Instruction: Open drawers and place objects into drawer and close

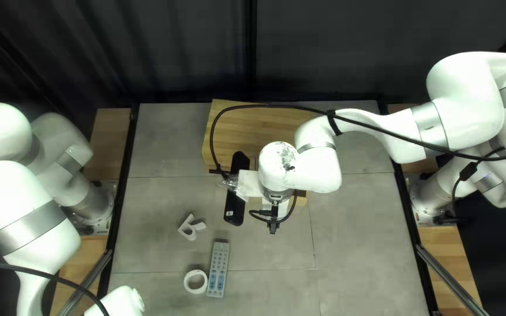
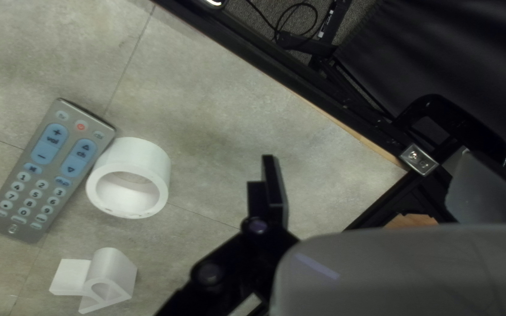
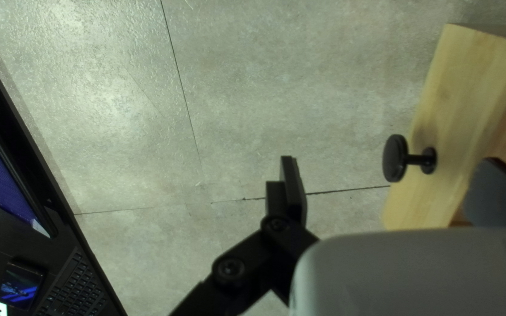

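Top left view. Box (image 1: 259, 129), wooden, at the far side; right arm (image 1: 317, 167) above it. Loose items, three, on the tabletop (image 1: 358, 234): bracket (image 1: 198, 226), white; ring (image 1: 195, 291), white, just beside the remote (image 1: 218, 269), grey. None stowed.

Left wrist view. Left pincer (image 2: 376, 184), set wide, holding nothing; remote, ring and bracket all to one side of it. Risk: a low sweep toward the remote would likely shove the ring out of place.

Right wrist view. Right pincer (image 3: 390, 181), wide, empty; drawer (image 3: 446, 117) with black knob (image 3: 395, 158), the knob seen between the fingers, gripped by neither. How far the drawer stands out is hard to judge here. Risks: closing short of the knob, fingers slipping off; a skewed pull, drawer jamming or box dragged along.

Surface: grey, mottled, crossed by thin dark seams; black edging.

Room: dark curtain (image 1: 177, 47) behind; coiled cable (image 2: 297, 23) past the edging; keyboard (image 3: 68, 287) and a lit device (image 3: 20, 285) beyond the tabletop.
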Controlling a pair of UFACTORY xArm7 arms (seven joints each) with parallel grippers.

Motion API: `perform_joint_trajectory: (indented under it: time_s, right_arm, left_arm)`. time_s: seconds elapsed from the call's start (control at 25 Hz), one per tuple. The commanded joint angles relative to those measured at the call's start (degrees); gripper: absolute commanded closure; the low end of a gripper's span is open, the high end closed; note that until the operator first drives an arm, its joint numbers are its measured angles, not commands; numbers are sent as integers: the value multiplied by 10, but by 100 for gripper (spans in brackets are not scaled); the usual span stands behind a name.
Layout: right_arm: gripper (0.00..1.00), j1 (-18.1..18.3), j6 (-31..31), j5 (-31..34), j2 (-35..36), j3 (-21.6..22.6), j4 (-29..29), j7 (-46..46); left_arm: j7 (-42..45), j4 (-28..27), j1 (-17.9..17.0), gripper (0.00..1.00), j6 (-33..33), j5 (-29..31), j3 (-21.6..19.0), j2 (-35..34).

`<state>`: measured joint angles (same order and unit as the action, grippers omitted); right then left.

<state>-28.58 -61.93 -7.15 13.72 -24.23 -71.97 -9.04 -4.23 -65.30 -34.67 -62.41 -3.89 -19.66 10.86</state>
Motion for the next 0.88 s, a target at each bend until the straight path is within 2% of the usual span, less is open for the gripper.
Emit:
perform_joint_trajectory:
  time_s: [0.04,0.88]
  right_arm:
    - [0,0,12,20,-16,-7,31,-3]
    - [0,-1,48,8,9,-2,41,-13]
  left_arm:
    - [0,0,0,0,0,0,0,0]
    - [0,0,0,0,0,0,0,0]
